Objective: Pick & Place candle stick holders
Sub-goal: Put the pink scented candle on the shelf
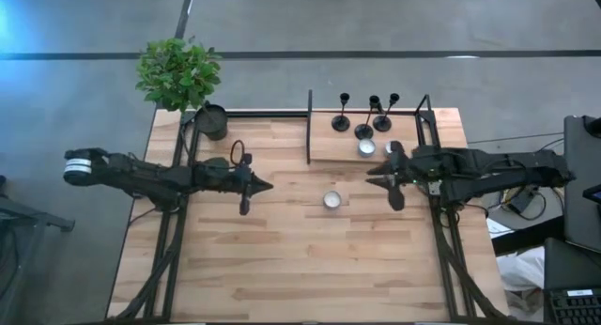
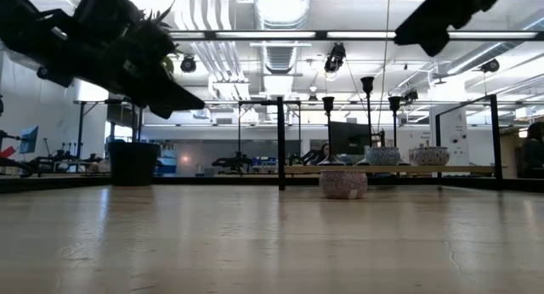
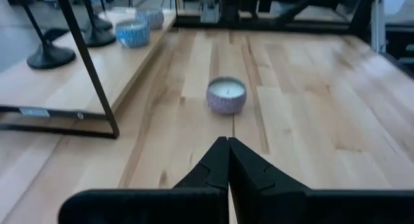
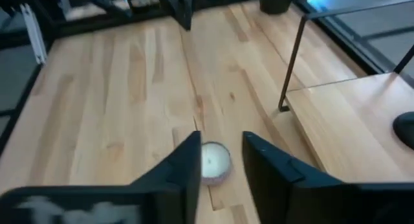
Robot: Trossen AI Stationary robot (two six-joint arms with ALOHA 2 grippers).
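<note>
Tools (image 1: 267, 185) apart from black, thin-stemmed candle stick holders (image 1: 363, 116)

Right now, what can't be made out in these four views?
- Three black flared-base candlestick holders: left wrist view's top edge cuts off the stems and cups; right wrist view shows only one base at its edge.
- Two small patterned candle bowls on the raised wooden shelf: in the high view the right gripper covers part of one.
- Dark plant pot: in the low view the left gripper overlaps its foliage.
</note>
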